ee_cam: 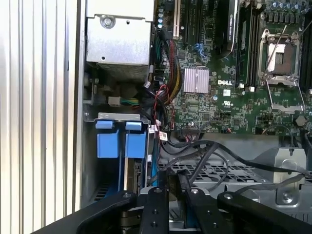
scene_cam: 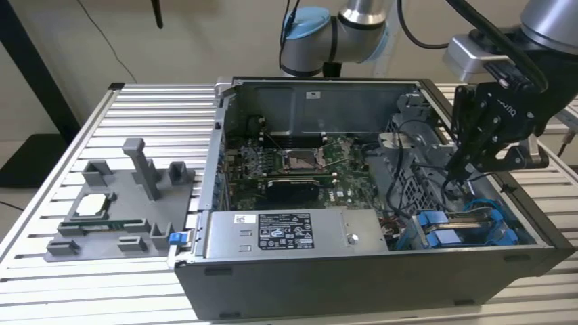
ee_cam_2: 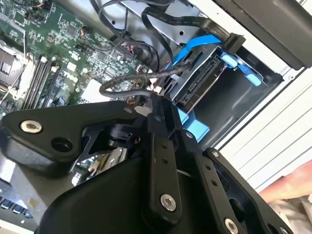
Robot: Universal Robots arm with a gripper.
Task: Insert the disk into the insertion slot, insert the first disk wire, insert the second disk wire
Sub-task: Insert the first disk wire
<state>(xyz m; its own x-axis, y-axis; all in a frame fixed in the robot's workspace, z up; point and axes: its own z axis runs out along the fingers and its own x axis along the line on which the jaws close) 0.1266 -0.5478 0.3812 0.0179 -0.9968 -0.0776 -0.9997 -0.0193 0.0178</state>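
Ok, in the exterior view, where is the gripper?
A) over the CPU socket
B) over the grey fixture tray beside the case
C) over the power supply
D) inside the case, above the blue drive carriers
D: the gripper hangs inside the computer case toward the exterior view's right, just above the blue drive carriers, away from the CPU socket.

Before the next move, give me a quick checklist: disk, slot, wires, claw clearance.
1. Disk in the insertion slot: ok, its blue carrier sits inside it.
2. Blue cable plugged into the disk: cannot tell.
3. Loose black cables clear of the claw: not ok, they cross right beside it.
4. Claw inside the case, above the slot: ok.
5. Pinkish shape, maybe a hand, beside the case: cannot tell.
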